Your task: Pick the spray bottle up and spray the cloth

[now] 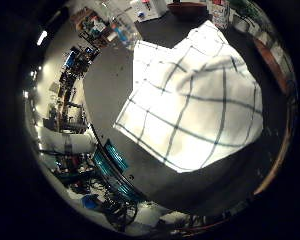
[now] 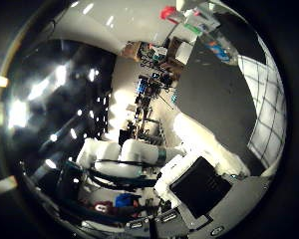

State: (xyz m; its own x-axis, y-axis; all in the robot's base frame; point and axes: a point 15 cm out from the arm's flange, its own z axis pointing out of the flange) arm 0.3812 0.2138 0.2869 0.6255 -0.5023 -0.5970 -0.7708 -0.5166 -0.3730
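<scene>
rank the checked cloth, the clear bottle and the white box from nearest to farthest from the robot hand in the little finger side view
1. checked cloth, fills much of the view, spread on the dark table.
2. clear bottle, beyond the cloth's far corner.
3. white box, at the table's far edge behind the bottle.

Dim, fisheye-warped views; ceiling lights glare, and the cloth is overexposed.

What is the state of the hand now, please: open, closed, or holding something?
Right hand: cannot be told; its fingers are not clear in either view. The cloth lies flat on the table, not held.
</scene>
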